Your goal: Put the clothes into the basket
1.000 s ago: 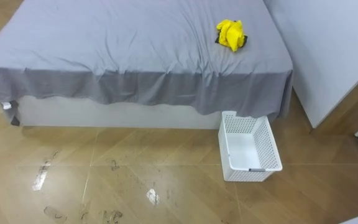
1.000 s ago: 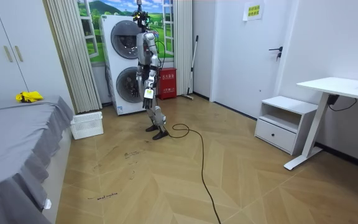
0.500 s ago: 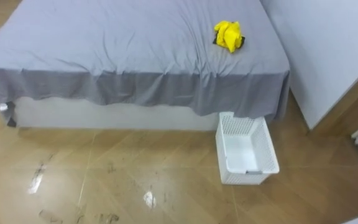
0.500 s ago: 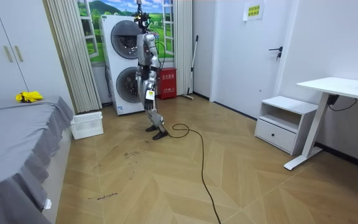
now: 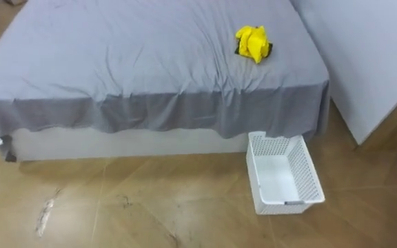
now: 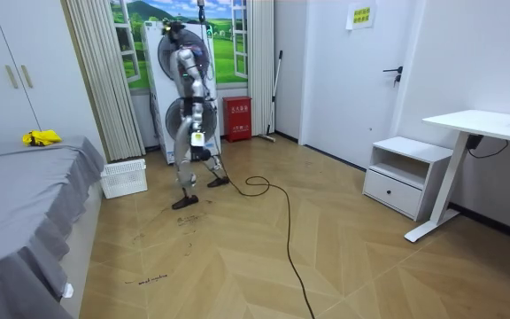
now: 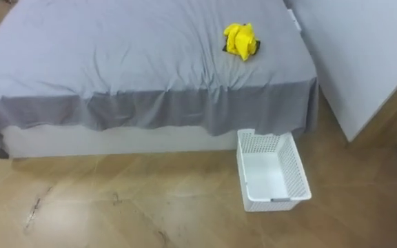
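plainly, the basket (image 5: pixel 309 169) lies lengthwise away from the bed (image 5: pixel 116 62); yellow clothes (image 5: pixel 253 41) atop; robot hand (image 6: pixel 193 136) state unclear.

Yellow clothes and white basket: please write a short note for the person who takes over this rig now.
Robot hands: low beside the body in the room view, too small to read.
Crumpled yellow clothes: on the grey-sheeted bed, toward its right side.
White perforated plastic basket: empty, on the wooden floor at the bed's near right corner.
Done: nothing.
Left: walk to the bed, pick up the clothes, drop them into the basket.
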Motion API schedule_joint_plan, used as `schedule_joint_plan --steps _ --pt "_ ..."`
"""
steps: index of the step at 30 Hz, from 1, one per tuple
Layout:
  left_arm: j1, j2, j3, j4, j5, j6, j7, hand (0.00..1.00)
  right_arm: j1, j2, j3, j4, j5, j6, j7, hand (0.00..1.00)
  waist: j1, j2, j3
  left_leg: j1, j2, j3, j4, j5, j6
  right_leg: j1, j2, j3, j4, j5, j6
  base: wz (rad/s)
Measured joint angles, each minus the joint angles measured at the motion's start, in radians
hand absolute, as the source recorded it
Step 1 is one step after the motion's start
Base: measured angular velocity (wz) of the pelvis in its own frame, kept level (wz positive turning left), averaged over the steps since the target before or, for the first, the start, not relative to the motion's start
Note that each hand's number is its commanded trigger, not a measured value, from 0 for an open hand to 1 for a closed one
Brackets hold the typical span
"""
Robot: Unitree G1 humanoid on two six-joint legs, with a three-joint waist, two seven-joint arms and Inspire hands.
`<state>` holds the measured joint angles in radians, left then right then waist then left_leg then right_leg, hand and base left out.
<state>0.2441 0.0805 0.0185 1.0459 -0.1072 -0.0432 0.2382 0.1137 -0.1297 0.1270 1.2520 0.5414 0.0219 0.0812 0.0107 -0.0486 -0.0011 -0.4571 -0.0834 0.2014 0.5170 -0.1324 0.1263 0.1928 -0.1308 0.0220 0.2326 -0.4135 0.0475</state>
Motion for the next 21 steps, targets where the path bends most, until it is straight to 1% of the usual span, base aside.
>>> schedule_joint_plan --steps 1,2,3,4,5,6,7,8,9,10,11,12,13,14,15,16,17,18,19,20,21 --pt "0.001 0.005 0.001 0.002 -0.001 -0.002 -0.002 0.0 0.001 0.003 0.0 -0.004 -0.003 0.0 -0.004 0.0 0.001 -0.003 0.0021 0.003 0.001 0.008 0.034 -0.019 0.006 0.017 -0.008 0.0 -0.008 0.015 0.009 -0.32" --pt "0.0 0.015 0.006 0.004 -0.001 -0.008 -0.006 0.0 0.0 0.009 0.004 -0.011 -0.016 -0.01 -0.007 0.0 0.004 -0.012 0.0143 -0.011 0.012 0.019 0.162 -0.042 0.017 0.06 -0.026 0.006 0.001 0.041 0.014 -0.58" --pt "0.008 0.019 0.006 0.007 -0.021 -0.02 -0.008 0.0 -0.001 0.012 0.012 -0.02 -0.024 -0.014 -0.014 0.0 0.023 -0.015 0.0336 -0.022 0.027 0.04 0.239 -0.07 -0.008 0.07 -0.037 0.038 0.085 0.046 0.016 -0.59" --pt "0.01 0.019 0.003 0.007 -0.021 -0.025 -0.008 0.0 0.009 0.007 0.013 -0.029 -0.02 -0.014 -0.015 0.0 0.022 -0.017 0.0138 -0.005 0.025 0.042 0.189 -0.095 -0.023 0.048 -0.036 0.031 0.156 0.046 0.016 -0.32" --pt "0.005 0.02 -0.006 0.007 -0.021 -0.031 -0.007 0.0 0.025 -0.002 0.009 -0.059 -0.008 -0.01 -0.018 0.0 0.009 -0.004 0.0007 0.052 0.014 0.037 0.135 -0.19 0.021 -0.023 -0.04 -0.006 0.353 0.058 0.036 0.14" --pt "-0.012 0.025 -0.007 0.009 -0.018 -0.031 -0.004 0.0 0.024 0.003 0.007 -0.068 -0.005 -0.011 -0.026 0.0 0.012 -0.008 0.0038 0.073 -0.002 0.037 0.136 -0.194 0.02 -0.063 -0.052 -0.011 0.463 0.079 0.052 0.23" --pt "-0.043 0.028 -0.013 0.012 -0.012 -0.032 0.008 0.0 0.019 0.009 0.007 -0.085 0.002 -0.01 -0.036 0.0 0.027 -0.017 0.0099 0.114 -0.018 0.038 0.114 -0.208 0.031 -0.152 -0.07 -0.006 0.654 0.157 0.056 0.0" --pt "-0.072 0.021 -0.028 0.013 -0.008 -0.034 0.022 0.0 0.004 0.007 0.004 -0.105 -0.001 -0.012 -0.041 0.0 0.04 -0.001 0.0158 0.17 -0.017 0.033 0.07 -0.214 0.032 -0.236 -0.059 -0.016 0.777 0.159 0.039 -0.13" --pt "-0.086 0.017 -0.035 0.013 -0.008 -0.037 0.026 0.0 -0.003 0.007 0.004 -0.122 0.0 -0.014 -0.045 0.0 0.044 0.008 0.0208 0.206 -0.015 0.03 0.04 -0.212 0.031 -0.277 -0.051 -0.029 0.811 0.152 0.026 -0.18" --pt "-0.103 0.012 -0.043 0.012 -0.008 -0.043 0.034 0.0 -0.007 0.009 0.005 -0.164 -0.001 -0.024 -0.047 0.0 0.044 0.023 0.0224 0.27 -0.01 0.011 -0.021 -0.208 0.024 -0.35 -0.031 -0.062 0.838 0.127 -0.013 0.04" --pt "-0.109 0.012 -0.049 -0.008 -0.006 -0.047 0.037 0.0 -0.004 0.014 0.006 -0.229 -0.021 -0.023 -0.048 0.0 0.035 0.045 0.0217 0.324 0.004 -0.006 -0.065 -0.206 0.021 -0.42 0.003 -0.097 0.812 0.092 -0.039 0.31" --pt "-0.12 0.015 -0.071 -0.023 -0.008 -0.053 0.039 0.0 -0.008 0.019 0.006 -0.288 -0.038 -0.025 -0.048 0.0 0.016 0.051 0.0243 0.373 0.011 -0.033 -0.108 -0.204 0.016 -0.481 0.036 -0.128 0.735 0.074 -0.048 0.47" --pt "-0.122 0.015 -0.083 -0.026 -0.008 -0.053 0.04 0.0 -0.015 0.02 0.006 -0.305 -0.041 -0.03 -0.047 0.0 0.011 0.055 0.0258 0.396 0.015 -0.045 -0.131 -0.203 0.013 -0.511 0.052 -0.137 0.672 0.073 -0.048 0.5" --pt "-0.13 0.014 -0.114 -0.039 -0.007 -0.052 0.04 0.0 -0.024 0.02 0.006 -0.33 -0.044 -0.044 -0.047 0.0 0.004 0.063 0.0235 0.437 0.026 -0.068 -0.167 -0.207 0.004 -0.55 0.085 -0.149 0.511 0.084 -0.053 0.53" --pt "-0.13 0.016 -0.154 -0.047 -0.007 -0.052 0.035 0.0 -0.034 0.02 0.006 -0.342 -0.043 -0.057 -0.048 0.0 -0.005 0.066 0.0223 0.483 0.035 -0.095 -0.201 -0.213 -0.006 -0.565 0.099 -0.176 0.323 0.132 -0.054 0.53" --pt "-0.128 0.016 -0.17 -0.047 -0.007 -0.05 0.032 0.0 -0.035 0.02 0.007 -0.354 -0.042 -0.057 -0.05 0.0 -0.004 0.066 0.021 0.505 0.038 -0.107 -0.218 -0.216 -0.011 -0.566 0.103 -0.19 0.24 0.181 -0.06 0.64" --pt "-0.121 0.014 -0.201 -0.046 -0.007 -0.045 0.025 0.0 -0.03 0.018 0.01 -0.375 -0.04 -0.064 -0.058 0.0 -0.008 0.071 0.0146 0.552 0.052 -0.133 -0.244 -0.224 -0.024 -0.571 0.108 -0.212 0.139 0.298 -0.072 0.54" --pt "-0.117 0.016 -0.219 -0.045 -0.007 -0.043 0.014 0.0 -0.028 0.02 0.01 -0.402 -0.039 -0.072 -0.066 0.0 -0.006 0.067 0.0082 0.586 0.066 -0.161 -0.262 -0.232 -0.038 -0.571 0.123 -0.218 0.077 0.387 -0.103 0.44" --pt "-0.116 0.018 -0.223 -0.045 -0.006 -0.043 0.012 0.0 -0.027 0.022 0.01 -0.419 -0.039 -0.078 -0.071 0.0 -0.001 0.065 0.0067 0.594 0.074 -0.173 -0.262 -0.24 -0.051 -0.573 0.136 -0.215 0.073 0.412 -0.123 0.16" --pt "-0.109 0.019 -0.229 -0.045 -0.005 -0.041 0.01 0.0 -0.026 0.025 0.008 -0.46 -0.042 -0.088 -0.082 0.0 0.01 0.074 -0.0028 0.605 0.1 -0.195 -0.255 -0.255 -0.079 -0.572 0.16 -0.219 0.098 0.42 -0.148 0.0" --pt "-0.105 0.017 -0.228 -0.045 0.003 -0.042 0.008 0.0 -0.026 0.023 0.005 -0.492 -0.051 -0.088 -0.088 0.0 0.016 0.081 -0.0046 0.61 0.116 -0.191 -0.252 -0.261 -0.098 -0.561 0.172 -0.235 0.123 0.412 -0.151 -0.04"
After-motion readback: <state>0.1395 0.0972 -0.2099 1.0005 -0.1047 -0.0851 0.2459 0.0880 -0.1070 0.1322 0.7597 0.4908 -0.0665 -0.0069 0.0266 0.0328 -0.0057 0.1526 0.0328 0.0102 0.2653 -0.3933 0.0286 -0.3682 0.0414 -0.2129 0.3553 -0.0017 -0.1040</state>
